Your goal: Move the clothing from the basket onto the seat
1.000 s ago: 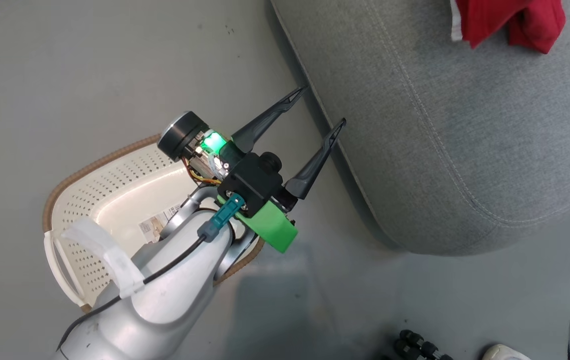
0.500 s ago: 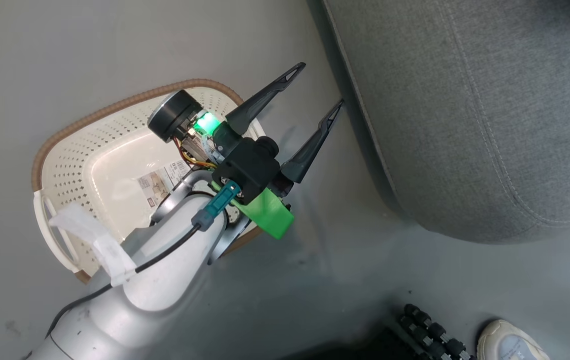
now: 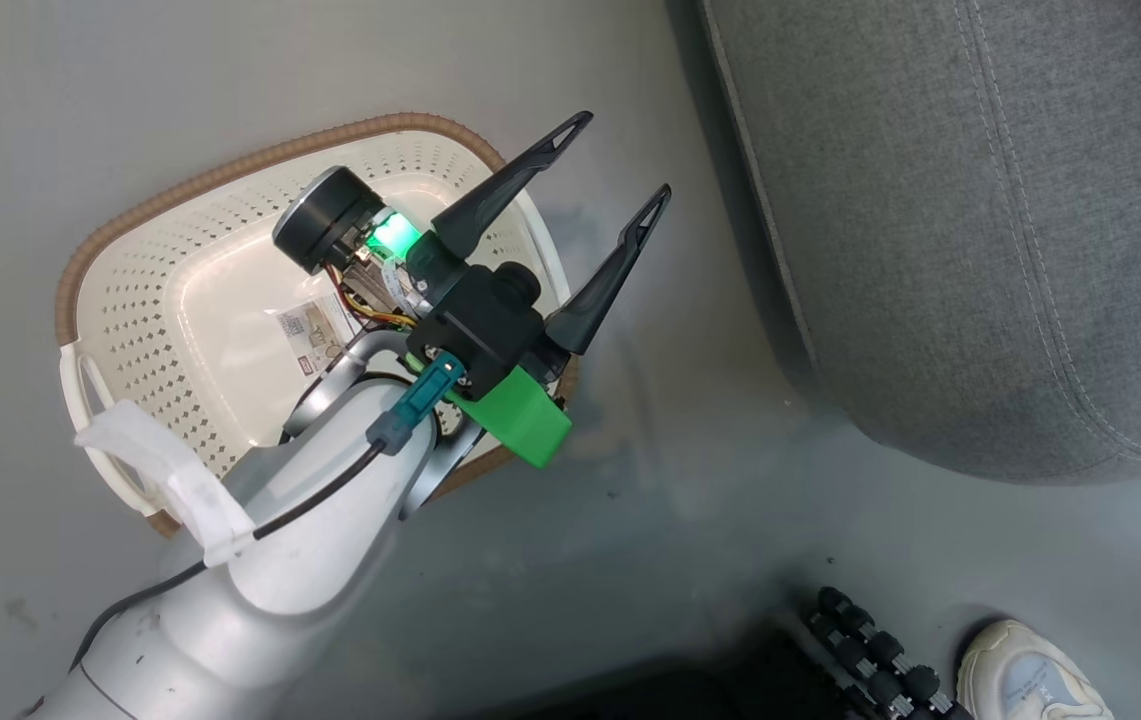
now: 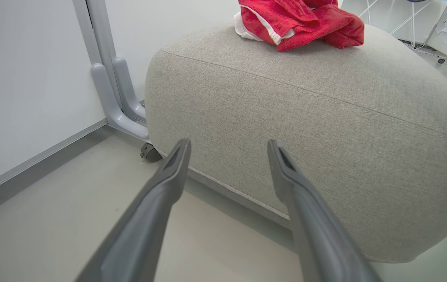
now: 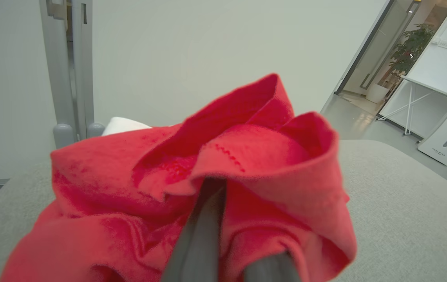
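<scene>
In the head view, the left gripper (image 3: 622,154) is being held at centre frame, above the right-hand edge of the basket (image 3: 145,300). Its two dark fingers are being kept wide apart, with nothing being carried between them. The fingers are being pointed toward the upper right of the frame, at the seat (image 3: 980,200), which is occupying that corner. The basket is being shown left of centre on the grey floor (image 3: 80,100), near the seat but apart from it. Its pale bottom and a label sticker (image 3: 315,335) are being exposed beside the forearm. A person's pale shoe (image 3: 1020,680) is being shown at the lower right corner.

In the left wrist view, the separated fingers are being framed against the side of the seat. The clothing (image 4: 297,23) is being shown at top centre, lying on the seat's upper surface as a red heap with white trim. A grey metal post (image 4: 105,78) is being shown at the upper left.

In the right wrist view, the right gripper (image 5: 219,196) is being shown at bottom centre, with its fingers being pressed together on a fold of red clothing that is bunching around the fingertips across mid-frame. The seat is being shown behind the fabric, at the left and right edges. Whether this fold is resting on the seat or being held clear of it cannot be told.
</scene>
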Controlling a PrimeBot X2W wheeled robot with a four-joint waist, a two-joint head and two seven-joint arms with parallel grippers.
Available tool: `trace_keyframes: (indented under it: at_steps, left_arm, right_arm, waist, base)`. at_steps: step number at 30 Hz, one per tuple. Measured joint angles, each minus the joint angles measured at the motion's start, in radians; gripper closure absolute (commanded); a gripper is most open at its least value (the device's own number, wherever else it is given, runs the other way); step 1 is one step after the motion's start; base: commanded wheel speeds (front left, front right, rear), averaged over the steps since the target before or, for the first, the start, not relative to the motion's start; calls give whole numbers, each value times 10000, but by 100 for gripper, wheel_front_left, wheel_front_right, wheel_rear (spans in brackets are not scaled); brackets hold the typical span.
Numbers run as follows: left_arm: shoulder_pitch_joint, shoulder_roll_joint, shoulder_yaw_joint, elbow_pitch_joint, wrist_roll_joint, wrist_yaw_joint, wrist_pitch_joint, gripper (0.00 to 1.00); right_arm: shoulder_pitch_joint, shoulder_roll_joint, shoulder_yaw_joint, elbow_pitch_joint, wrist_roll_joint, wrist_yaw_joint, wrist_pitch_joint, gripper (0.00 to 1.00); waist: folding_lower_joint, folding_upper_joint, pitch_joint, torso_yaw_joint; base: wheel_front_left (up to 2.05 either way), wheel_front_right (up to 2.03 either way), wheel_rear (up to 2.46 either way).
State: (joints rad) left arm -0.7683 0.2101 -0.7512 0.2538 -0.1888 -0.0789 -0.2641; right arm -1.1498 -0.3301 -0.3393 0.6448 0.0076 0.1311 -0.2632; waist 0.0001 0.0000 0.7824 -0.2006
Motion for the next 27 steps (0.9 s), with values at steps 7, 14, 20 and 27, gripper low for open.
trace_keyframes:
  at_steps: [7,14,20,27]
  left_arm:
    - [1,63,90,-6,-69,81,0,0]
    - [189,44,301,-84,-192,190,0,0]
    - [707,-33,616,-109,-408,343,0,0]
    - [1503,-125,1323,-184,-625,491,2,0]
  right_arm:
    - [583,299,-167,376,-56,0,0,100]
    - [1519,468,-357,-155,84,0,0,0]
    - [2895,719,-192,-803,188,2,0,0]
    - [4583,1009,345,-1597,362,2,0,0]
  waist:
    - [0,0,-99,44]
    - [0,0,-620,50]
    - [0,0,-1345,53]
    - [0,0,-2375,74]
  base:
    - [0,0,0]
    - [0,0,0]
    - [0,0,0]
    - [0,0,0]
